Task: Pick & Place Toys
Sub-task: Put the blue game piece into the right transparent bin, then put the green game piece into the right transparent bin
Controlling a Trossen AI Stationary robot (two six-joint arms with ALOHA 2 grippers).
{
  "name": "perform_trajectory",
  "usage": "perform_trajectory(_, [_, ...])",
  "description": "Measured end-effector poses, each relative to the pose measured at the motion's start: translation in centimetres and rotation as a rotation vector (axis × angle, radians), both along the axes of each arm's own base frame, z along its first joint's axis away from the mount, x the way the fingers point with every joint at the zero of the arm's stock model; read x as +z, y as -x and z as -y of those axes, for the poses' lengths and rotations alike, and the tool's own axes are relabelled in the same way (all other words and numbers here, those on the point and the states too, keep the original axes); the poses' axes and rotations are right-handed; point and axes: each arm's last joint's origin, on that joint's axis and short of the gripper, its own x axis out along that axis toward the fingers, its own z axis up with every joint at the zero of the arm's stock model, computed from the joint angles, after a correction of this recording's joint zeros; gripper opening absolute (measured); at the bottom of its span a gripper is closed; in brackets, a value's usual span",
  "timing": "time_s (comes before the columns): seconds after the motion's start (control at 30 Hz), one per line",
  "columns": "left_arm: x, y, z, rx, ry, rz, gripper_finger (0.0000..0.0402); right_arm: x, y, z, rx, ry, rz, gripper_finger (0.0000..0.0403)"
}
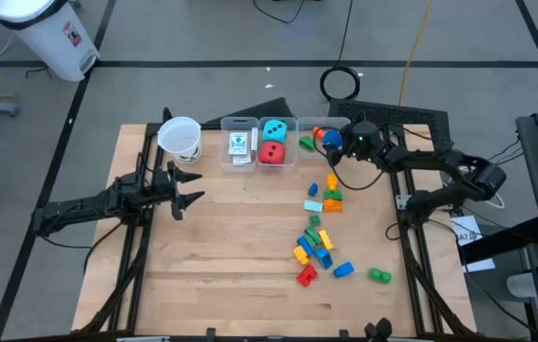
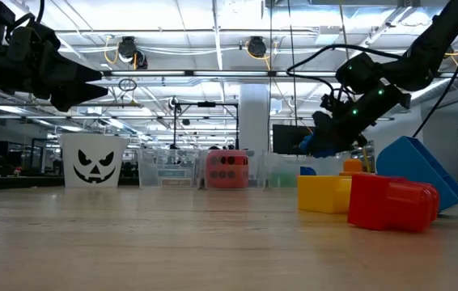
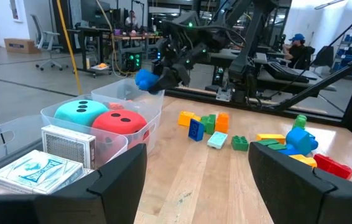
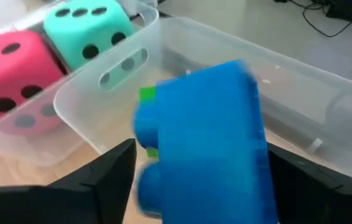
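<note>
Blue brick between right end effector fingers, being released, over right bin, left end effector parted, empty.

Two dark jointed arms (green lights aglow) trail black cables.

Teal die: teal, dark pips.
Red die: red; pips dark in the wrist views.
Card packs: white, teal print on one face, fine grey hatching on another.
Released brick: plain blue.
Loose bricks: red, blue, yellow, green, orange, one pale mint.
Cup: white, black jack-o'-lantern face.
Bins: clear.
Table: pale wood grain.
Arms: dark, green lights on the right one.
</note>
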Motion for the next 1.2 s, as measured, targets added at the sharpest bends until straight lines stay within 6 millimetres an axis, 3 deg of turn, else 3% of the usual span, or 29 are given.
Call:
perform_trajectory(0.23, [0.0, 0.0, 0.0, 0.000, 0.000, 0.000, 0.0287, 0.6, 0.1, -0.3, 0.045, 0.026, -0.006, 0.0335])
perform_trajectory(0.4, [0.0, 0.0, 0.0, 0.000, 0.000, 0.000, 0.0287, 2.3, -0.2, -2.5, 0.159, 0.011, 0.038, 0.0339])
perform_trajectory(0.57, [0.0, 0.0, 0.0, 0.000, 0.000, 0.000, 0.0287, 6.2, -1.3, -7.1, 0.301, -0.038, -0.062, 0.0326])
perform_trajectory(0.77, [0.0, 0.0, 0.0, 0.000, 0.000, 0.000, 0.0287, 9.5, -1.4, -15.0, 0.554, -0.104, -0.353, 0.0315])
perform_trajectory(0.93, [0.0, 0.0, 0.0, 0.000, 0.000, 0.000, 0.0287, 8.8, 0.3, -20.9, 0.733, -0.222, -0.535, 0.0311])
perform_trajectory(1.2, [0.0, 0.0, 0.0, 0.000, 0.000, 0.000, 0.0287, 7.3, 1.8, -27.4, 0.675, -0.445, -0.595, 0.0304])
